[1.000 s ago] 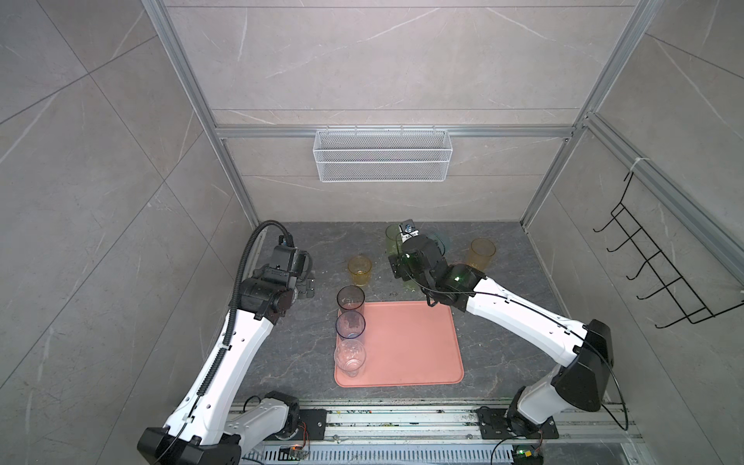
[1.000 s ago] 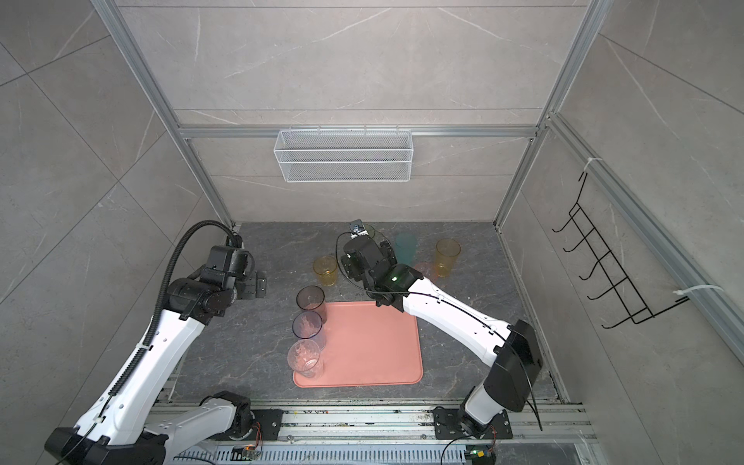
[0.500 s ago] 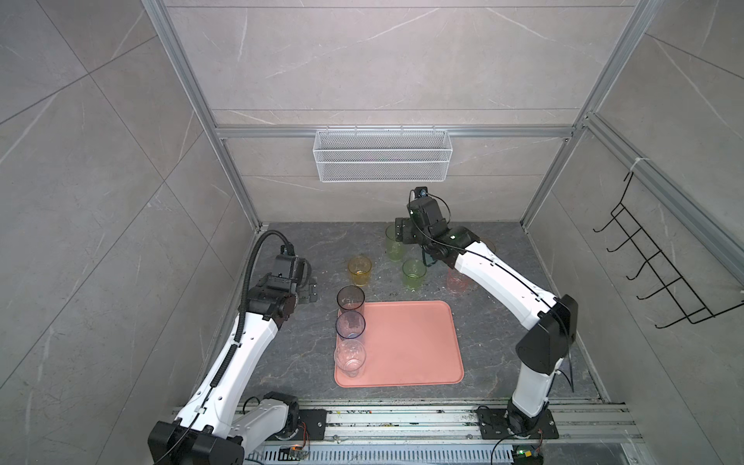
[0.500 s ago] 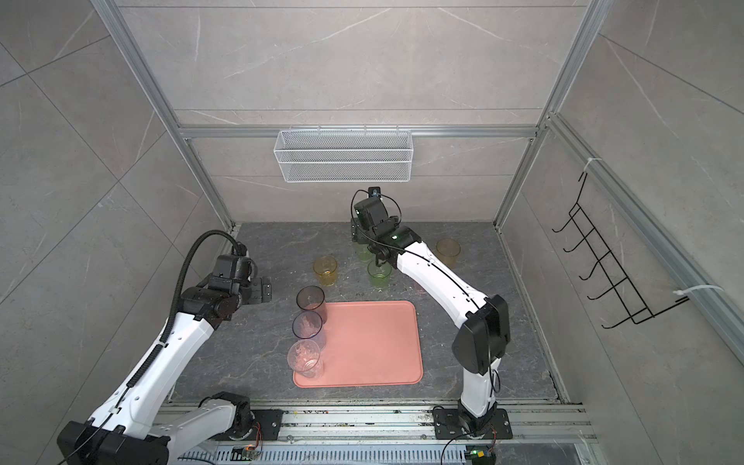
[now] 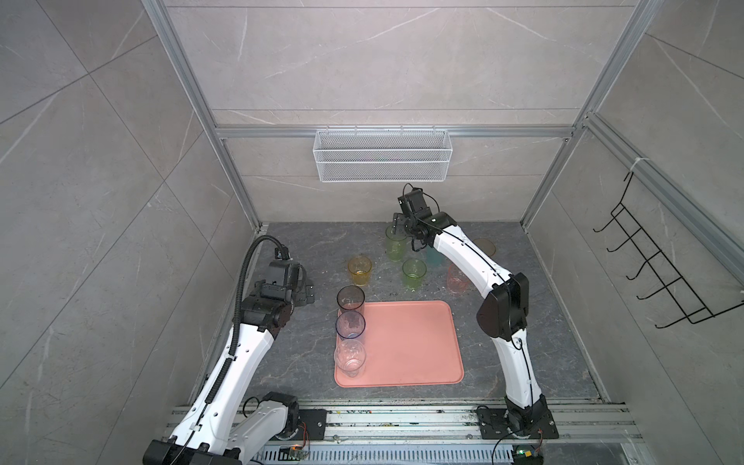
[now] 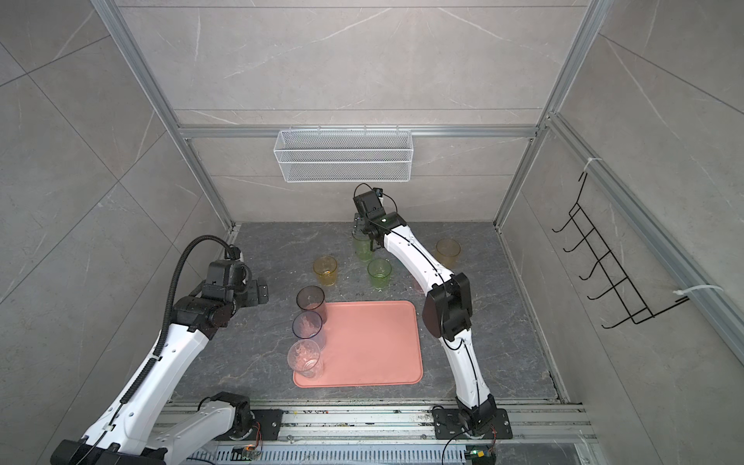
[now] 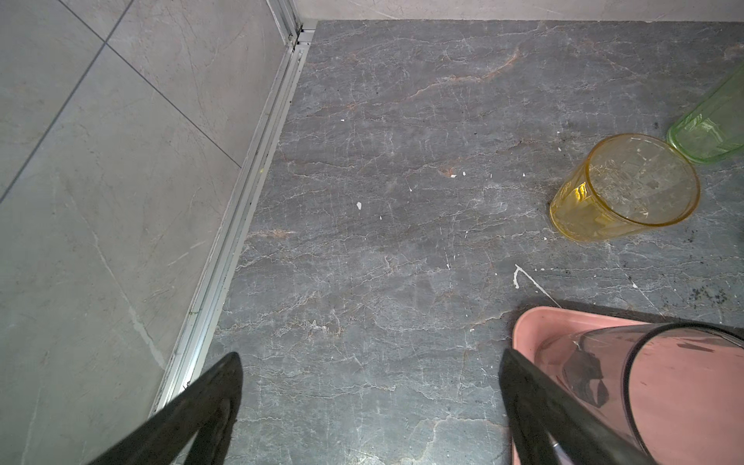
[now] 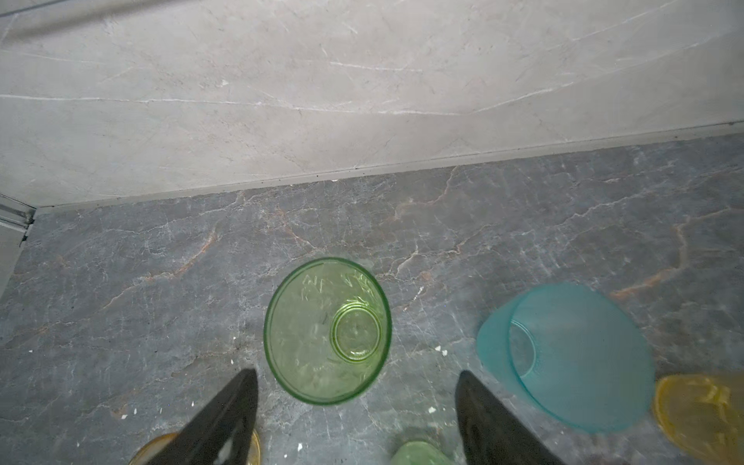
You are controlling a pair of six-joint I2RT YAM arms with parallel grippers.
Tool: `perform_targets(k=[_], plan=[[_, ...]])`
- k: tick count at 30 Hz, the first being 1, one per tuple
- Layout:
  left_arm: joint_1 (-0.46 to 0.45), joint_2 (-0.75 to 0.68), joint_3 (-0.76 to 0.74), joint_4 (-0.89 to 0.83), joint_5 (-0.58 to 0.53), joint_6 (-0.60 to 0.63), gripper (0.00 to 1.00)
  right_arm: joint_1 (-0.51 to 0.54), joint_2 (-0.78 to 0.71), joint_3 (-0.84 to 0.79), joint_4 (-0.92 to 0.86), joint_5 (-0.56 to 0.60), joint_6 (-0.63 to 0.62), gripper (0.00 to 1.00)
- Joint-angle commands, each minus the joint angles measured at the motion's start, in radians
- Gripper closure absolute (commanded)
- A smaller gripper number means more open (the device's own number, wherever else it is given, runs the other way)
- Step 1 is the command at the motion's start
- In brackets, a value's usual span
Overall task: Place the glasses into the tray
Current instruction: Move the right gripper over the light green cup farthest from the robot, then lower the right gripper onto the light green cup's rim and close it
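Right gripper [image 8: 357, 371] parted above yellow-green tumbler [image 8: 314, 322]; left gripper [image 7: 370, 352] wide, empty.

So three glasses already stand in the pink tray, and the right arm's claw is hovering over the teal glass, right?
Nearly. The right gripper is over the tall yellow-green glass, not the teal glass, which stands beside it; the right wrist view shows this. The smoky grey glass, blue glass and clear glass do stand in the tray.
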Motion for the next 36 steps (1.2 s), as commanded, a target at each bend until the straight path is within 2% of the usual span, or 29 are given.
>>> perform_targets(k=[1, 14, 31, 36], plan=[[0.008, -0.018, 0.002, 0.033, 0.025, 0.016, 0.01, -0.019, 0.068, 0.099, -0.074, -0.050, 0.044, 0.28], [0.011, -0.036, -0.006, 0.037, 0.035, 0.026, 0.01, -0.059, 0.260, 0.383, -0.213, -0.058, 0.079, 0.33], [0.012, -0.042, -0.010, 0.038, 0.053, 0.031, 0.01, -0.065, 0.336, 0.402, -0.227, -0.102, 0.091, 0.49], [0.011, -0.042, -0.013, 0.037, 0.063, 0.034, 0.01, -0.066, 0.342, 0.400, -0.229, -0.111, 0.086, 0.58]])
